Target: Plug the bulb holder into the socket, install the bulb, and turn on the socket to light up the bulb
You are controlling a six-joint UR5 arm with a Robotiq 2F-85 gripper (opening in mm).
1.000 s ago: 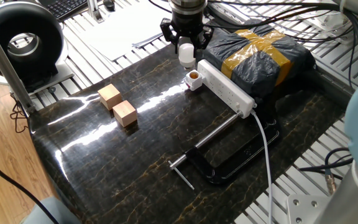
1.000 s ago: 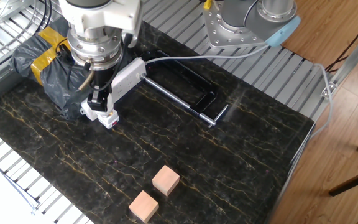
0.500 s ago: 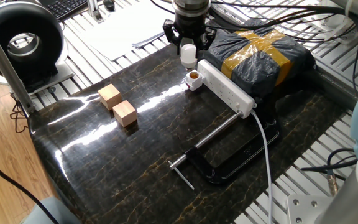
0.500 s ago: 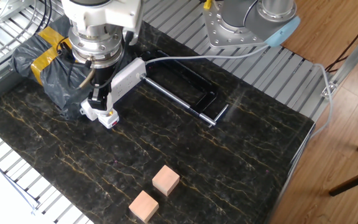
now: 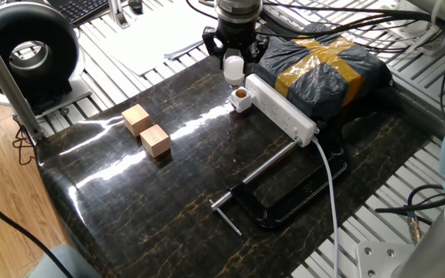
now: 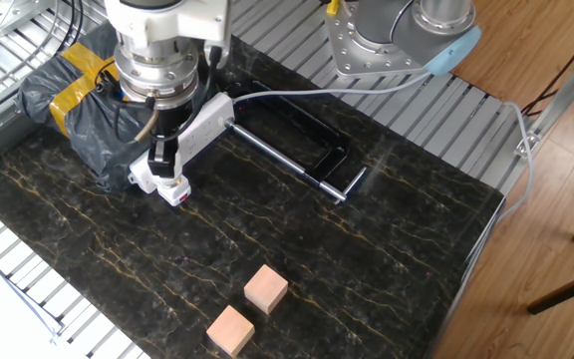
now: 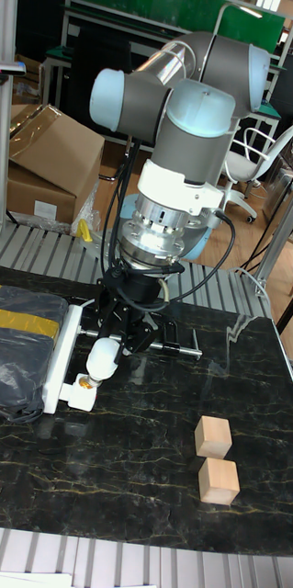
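My gripper [image 5: 233,60] is shut on the small white bulb [image 5: 232,69], holding it upright just above the bulb holder [image 5: 241,98]. The holder is a small white cube with a copper-orange opening on top, and it sits plugged at one end of the long white socket [image 5: 284,114]. In the tall fixed view the bulb [image 7: 101,358] hangs tilted just above the holder [image 7: 81,391], with the gripper [image 7: 112,342] around its top. From the other fixed view, the gripper [image 6: 162,155] covers most of the bulb above the holder [image 6: 170,187].
Two tan wooden blocks [image 5: 146,130] lie left of the socket. A black clamp [image 5: 280,197] lies near the socket's thick white cable [image 5: 332,185]. A black bag with yellow tape [image 5: 324,66] sits behind the socket. Metal rails edge the dark tabletop.
The arm has shifted slightly with the bulb still in the gripper; the bulb stays just above the holder. Nothing else has moved.
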